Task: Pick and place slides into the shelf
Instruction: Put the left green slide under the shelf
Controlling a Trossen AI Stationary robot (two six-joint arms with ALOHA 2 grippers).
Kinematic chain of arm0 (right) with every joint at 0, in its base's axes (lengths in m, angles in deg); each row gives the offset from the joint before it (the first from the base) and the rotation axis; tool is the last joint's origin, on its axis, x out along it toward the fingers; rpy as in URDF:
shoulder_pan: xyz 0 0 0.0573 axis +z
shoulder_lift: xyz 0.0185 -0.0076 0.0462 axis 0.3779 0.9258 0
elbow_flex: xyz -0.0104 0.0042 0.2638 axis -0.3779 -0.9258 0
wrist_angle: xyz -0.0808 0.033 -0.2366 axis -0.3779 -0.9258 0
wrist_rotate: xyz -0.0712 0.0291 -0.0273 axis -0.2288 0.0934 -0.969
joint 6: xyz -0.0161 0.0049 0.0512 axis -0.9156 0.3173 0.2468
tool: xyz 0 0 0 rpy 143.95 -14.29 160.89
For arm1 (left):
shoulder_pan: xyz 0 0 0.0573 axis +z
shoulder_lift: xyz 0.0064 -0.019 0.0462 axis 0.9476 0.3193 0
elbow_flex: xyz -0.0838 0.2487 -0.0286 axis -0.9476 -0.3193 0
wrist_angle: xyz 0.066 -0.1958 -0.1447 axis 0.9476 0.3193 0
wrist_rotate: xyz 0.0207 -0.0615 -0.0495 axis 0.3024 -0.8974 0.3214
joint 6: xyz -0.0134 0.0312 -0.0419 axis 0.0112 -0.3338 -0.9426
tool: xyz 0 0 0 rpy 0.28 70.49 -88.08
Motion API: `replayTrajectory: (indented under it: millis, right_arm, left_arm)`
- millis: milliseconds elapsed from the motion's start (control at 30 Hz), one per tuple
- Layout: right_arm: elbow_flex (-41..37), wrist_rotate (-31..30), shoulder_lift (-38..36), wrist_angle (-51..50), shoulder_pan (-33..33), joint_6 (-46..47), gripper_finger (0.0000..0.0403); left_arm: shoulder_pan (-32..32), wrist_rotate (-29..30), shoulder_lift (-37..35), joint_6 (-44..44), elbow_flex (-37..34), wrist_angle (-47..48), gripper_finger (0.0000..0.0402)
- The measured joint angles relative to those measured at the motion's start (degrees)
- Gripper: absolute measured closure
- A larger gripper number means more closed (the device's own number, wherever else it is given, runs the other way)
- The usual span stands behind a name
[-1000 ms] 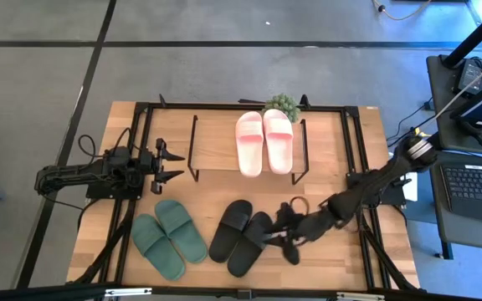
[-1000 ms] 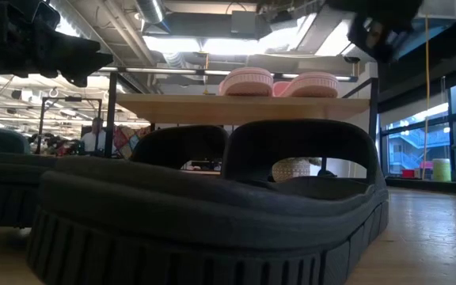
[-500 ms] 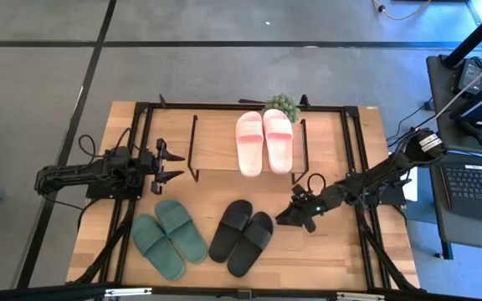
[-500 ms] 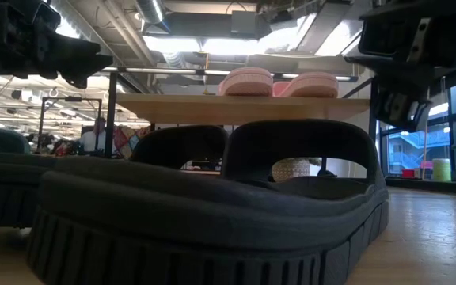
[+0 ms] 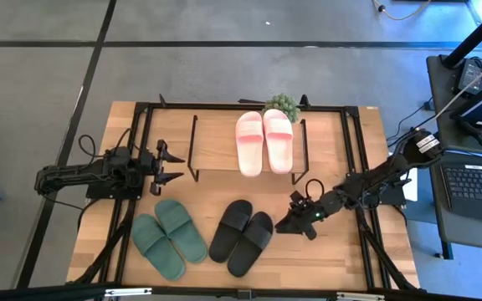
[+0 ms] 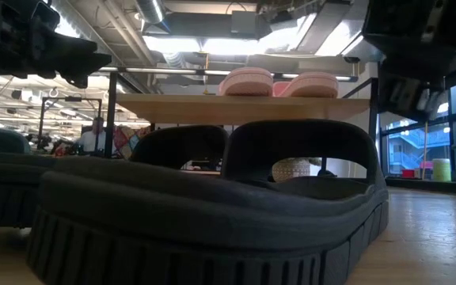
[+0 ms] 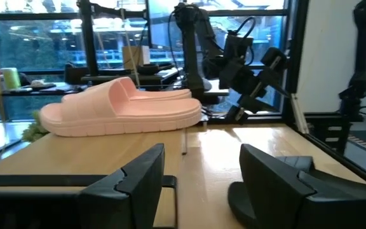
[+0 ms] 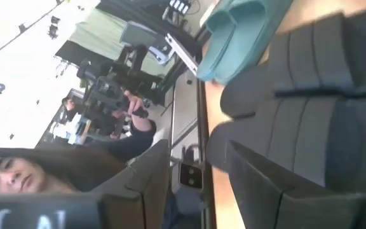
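**Right arm backs away from black pair, empty**

I see the right gripper now beside the black slides, jaws part-open, holding nothing. Left gripper waits open beside the shelf. Pink slides are shelved; green slides remain on the table.

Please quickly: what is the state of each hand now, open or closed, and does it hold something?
Left hand: open, holding nothing, waiting beside the shelf.
Right hand: open, holding nothing, beside the black slides.
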Motion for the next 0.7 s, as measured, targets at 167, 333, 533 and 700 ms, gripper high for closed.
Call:
replayTrajectory:
  millis: [167,333,533,700]
  right_arm:
    - [0.0,-0.02,0.02,-0.38,2.33,2.49,0.0246]
    - [0.0,-1.95,0.02,-0.16,4.13,-3.73,0.0246]
    - [0.0,-4.6,0.02,0.0,4.49,-8.48,0.0246]
    - [-0.02,-2.32,0.0,0.36,3.8,-21.26,0.0246]
  left_arm:
    - [0.02,-3.71,0.0,-4.86,0.02,-1.65,0.0204]
    - [-0.66,-7.9,0.01,-4.58,0.02,-7.06,0.0204]
    - [-2.92,-8.45,0.0,-2.58,2.02,-10.41,0.0204]
    - [-4.83,-8.43,0.0,-0.57,2.49,-10.83,0.0204]
